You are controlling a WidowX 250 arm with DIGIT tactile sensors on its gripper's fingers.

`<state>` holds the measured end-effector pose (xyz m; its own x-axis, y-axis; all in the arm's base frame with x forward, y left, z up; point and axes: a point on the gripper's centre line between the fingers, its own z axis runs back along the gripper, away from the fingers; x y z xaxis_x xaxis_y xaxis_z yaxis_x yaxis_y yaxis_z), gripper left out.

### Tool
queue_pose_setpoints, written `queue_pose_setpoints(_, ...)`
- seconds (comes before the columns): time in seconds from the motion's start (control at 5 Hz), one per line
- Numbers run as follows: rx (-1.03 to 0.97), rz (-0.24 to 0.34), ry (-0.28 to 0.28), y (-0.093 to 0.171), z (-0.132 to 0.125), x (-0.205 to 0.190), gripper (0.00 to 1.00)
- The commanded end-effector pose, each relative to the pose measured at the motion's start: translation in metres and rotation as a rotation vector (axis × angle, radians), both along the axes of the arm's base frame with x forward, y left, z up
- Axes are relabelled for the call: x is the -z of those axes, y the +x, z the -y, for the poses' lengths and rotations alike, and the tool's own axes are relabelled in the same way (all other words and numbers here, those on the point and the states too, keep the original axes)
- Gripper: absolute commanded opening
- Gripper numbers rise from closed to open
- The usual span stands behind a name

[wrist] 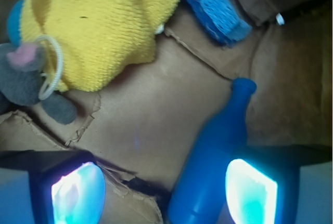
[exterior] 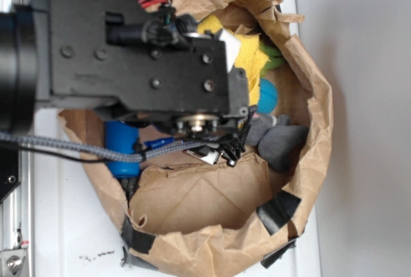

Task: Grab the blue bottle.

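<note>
Both fingers (wrist: 78,193) straddle brown paper; blue bottle (wrist: 213,156) touches the right one.

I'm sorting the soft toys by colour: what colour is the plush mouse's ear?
Pink, on the grey plush mouse; the wrist view shows it best.

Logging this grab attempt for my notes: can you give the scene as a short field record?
container: brown paper bag
target: blue bottle, lying on the bag floor, neck pointing away
end effector: open, bottle beside the right pad, not gripped
neighbours: yellow cloth, grey plush mouse, blue sponge
</note>
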<state>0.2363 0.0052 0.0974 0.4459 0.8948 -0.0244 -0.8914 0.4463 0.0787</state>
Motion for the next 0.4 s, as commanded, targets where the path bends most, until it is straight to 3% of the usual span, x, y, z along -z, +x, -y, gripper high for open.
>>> queue_pose_setpoints(0.0, -0.09, 0.032, -0.032, 0.009, -0.001, -0.009, 1.0)
queue_pose_setpoints(0.2, -0.126, -0.002, 0.001, 0.008, -0.006, 0.002, 1.0)
